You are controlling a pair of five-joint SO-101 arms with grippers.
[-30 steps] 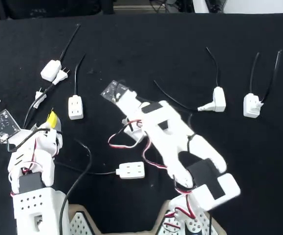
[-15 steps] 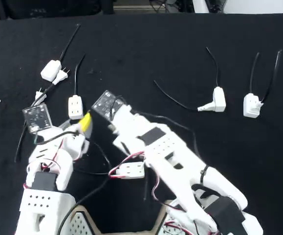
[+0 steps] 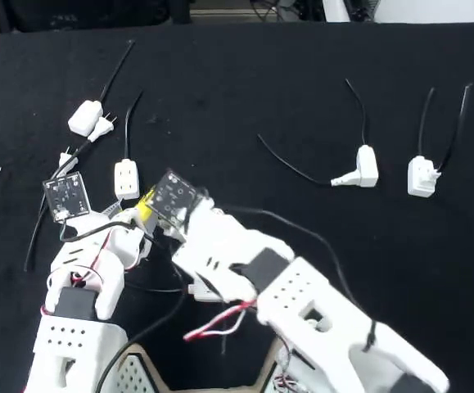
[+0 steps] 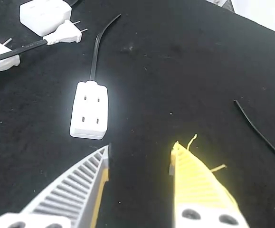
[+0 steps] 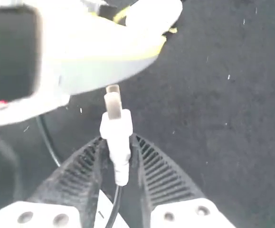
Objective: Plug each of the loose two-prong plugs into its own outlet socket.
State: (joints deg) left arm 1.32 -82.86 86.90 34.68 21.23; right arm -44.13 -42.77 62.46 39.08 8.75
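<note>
right gripper with plug swung left beside left gripper, left arm advanced toward outlet

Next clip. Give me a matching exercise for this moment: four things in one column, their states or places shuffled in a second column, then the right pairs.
Things
1. left gripper
2. right gripper
3. outlet block
4. angled white plug

States or places
A. lying flat on the table, its sockets unfilled
B. shut on a two-prong plug
C. open, nothing between the fingers
D. plugged into another outlet block, at the back right of the table in the high view

Pairs: 1-C, 2-B, 3-A, 4-D
</note>
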